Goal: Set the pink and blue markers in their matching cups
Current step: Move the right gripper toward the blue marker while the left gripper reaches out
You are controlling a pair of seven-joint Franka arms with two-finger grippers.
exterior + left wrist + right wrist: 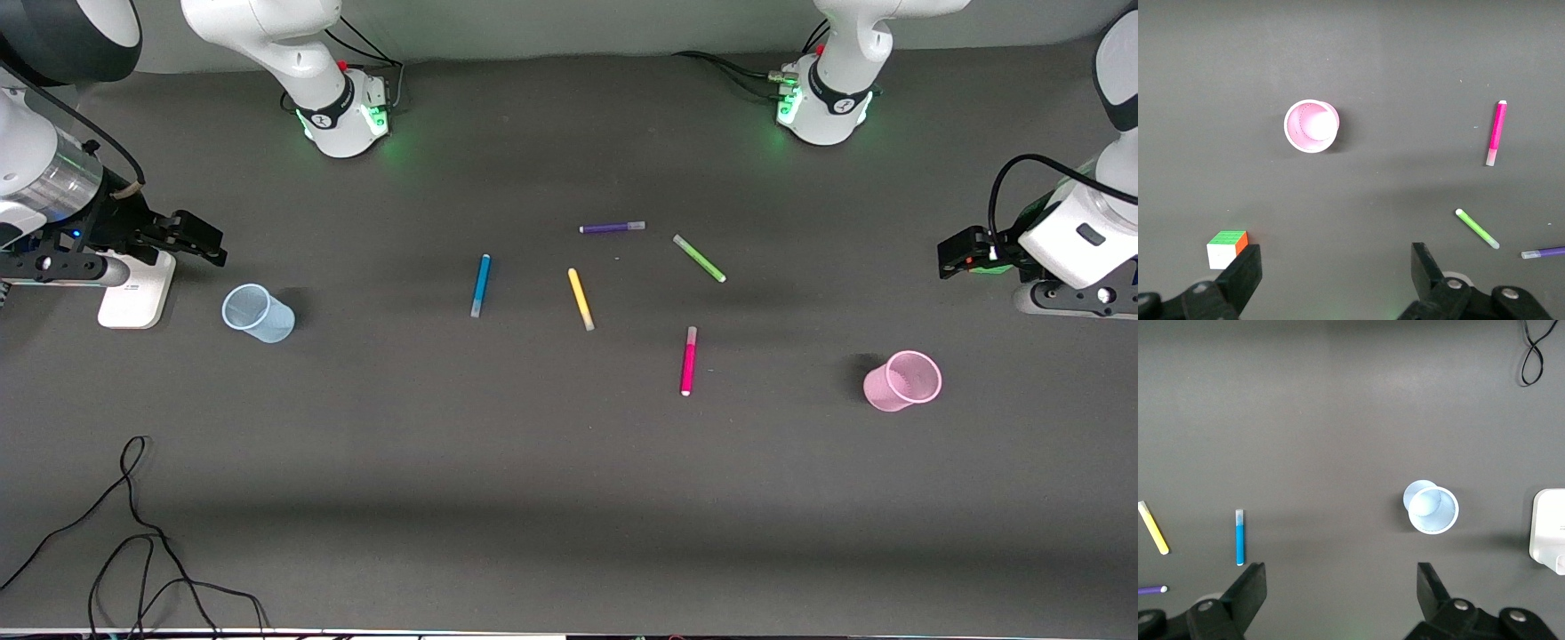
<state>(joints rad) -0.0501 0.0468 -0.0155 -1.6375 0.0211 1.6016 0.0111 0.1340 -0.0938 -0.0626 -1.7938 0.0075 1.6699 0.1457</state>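
No pick begun. Left pincer point(949, 258) and right pincer point(206, 244) hang spread and empty at the counter point(569, 498) ends. Pink marker point(688, 360) and blue marker point(480, 284) lie mid-counter; pink cup point(902, 380) and blue cup point(258, 313) stand upright, empty. Next move, likely: reach outward, descend with the right pincer to the blue cup.

Seen from the front camera, the blue cup point(258, 313) is parked at roughly 9 o'clock from the blue marker point(480, 284), and the pink cup point(902, 380) at about 3 o'clock from the pink marker point(688, 360).
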